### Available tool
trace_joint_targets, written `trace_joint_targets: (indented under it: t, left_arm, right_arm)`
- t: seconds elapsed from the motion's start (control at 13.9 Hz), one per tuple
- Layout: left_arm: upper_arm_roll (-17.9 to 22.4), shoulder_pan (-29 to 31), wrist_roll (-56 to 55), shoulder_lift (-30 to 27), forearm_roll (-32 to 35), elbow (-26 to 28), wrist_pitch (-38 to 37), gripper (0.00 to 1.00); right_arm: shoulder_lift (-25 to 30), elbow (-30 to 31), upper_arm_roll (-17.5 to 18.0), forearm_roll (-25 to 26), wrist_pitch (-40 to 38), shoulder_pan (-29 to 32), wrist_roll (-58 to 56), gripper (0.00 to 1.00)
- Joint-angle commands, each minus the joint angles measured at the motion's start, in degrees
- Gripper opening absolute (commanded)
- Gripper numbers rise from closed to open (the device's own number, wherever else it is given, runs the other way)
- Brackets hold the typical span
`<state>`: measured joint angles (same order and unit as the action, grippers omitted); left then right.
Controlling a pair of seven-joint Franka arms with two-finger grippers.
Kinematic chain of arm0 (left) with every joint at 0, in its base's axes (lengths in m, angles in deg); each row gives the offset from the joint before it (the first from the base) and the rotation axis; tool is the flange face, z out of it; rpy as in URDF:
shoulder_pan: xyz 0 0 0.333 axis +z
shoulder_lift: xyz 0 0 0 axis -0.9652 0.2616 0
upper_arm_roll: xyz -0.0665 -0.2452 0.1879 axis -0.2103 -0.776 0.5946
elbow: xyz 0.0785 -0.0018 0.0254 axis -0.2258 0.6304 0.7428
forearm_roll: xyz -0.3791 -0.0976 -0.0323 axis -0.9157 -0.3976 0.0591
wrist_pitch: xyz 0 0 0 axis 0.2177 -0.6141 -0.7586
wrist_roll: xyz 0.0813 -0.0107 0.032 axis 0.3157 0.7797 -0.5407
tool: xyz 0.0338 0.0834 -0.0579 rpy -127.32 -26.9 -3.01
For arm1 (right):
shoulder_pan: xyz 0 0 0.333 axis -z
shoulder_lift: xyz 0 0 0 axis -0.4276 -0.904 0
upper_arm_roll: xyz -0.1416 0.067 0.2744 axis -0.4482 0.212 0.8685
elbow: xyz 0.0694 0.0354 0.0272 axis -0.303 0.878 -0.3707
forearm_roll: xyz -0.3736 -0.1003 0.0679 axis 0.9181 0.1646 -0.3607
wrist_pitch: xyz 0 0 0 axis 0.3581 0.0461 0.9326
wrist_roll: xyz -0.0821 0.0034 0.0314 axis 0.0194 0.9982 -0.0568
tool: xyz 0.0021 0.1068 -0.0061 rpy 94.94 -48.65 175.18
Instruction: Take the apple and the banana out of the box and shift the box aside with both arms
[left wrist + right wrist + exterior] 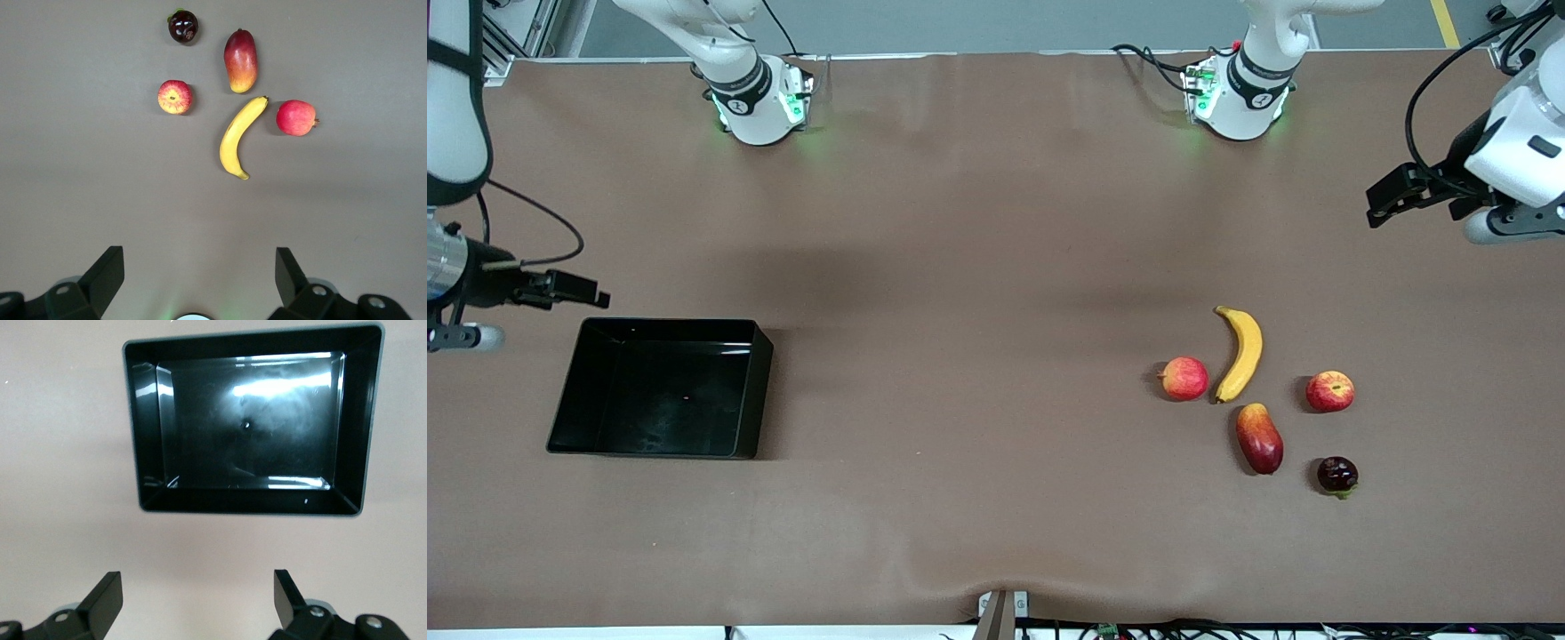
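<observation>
The yellow banana [1240,354] lies on the brown table toward the left arm's end. The deep-red apple with a yellow patch [1330,391] sits beside it. Both show in the left wrist view, banana [235,139] and apple [175,97]. The black bin [758,391] stands empty toward the right arm's end and shows in the upper part of the right wrist view [150,433]. My left gripper [1376,206] hangs open and empty over bare table, apart from the fruits; its jaws frame bare table [199,257]. My right gripper [596,296] hangs open and empty over the table beside the bin's rim [198,580].
A pinkish-red pomegranate [1184,378], a red-and-orange mango [1259,437] and a small dark round fruit [1337,475] lie around the banana. The two arm bases stand along the table edge farthest from the front camera.
</observation>
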<state>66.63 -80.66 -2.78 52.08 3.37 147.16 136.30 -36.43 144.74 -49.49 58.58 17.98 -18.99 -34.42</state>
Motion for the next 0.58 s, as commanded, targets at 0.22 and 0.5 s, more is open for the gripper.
trace_joint_targets:
  t: [0.22, 0.5]
  left_arm:
    - [-0.19, 1.87, 2.33, -3.31, -1.37, 0.68, -1.05, 1.00]
    - [0.16, 2.39, 3.38, -3.67, -1.37, 0.68, -1.66, 1.00]
  right_arm:
    - [4.33, -0.70, 0.13, 4.78, -3.82, -4.47, 8.94, 1.00]
    - [7.30, -3.87, 0.13, 4.96, -7.78, -5.71, 12.21, 1.00]
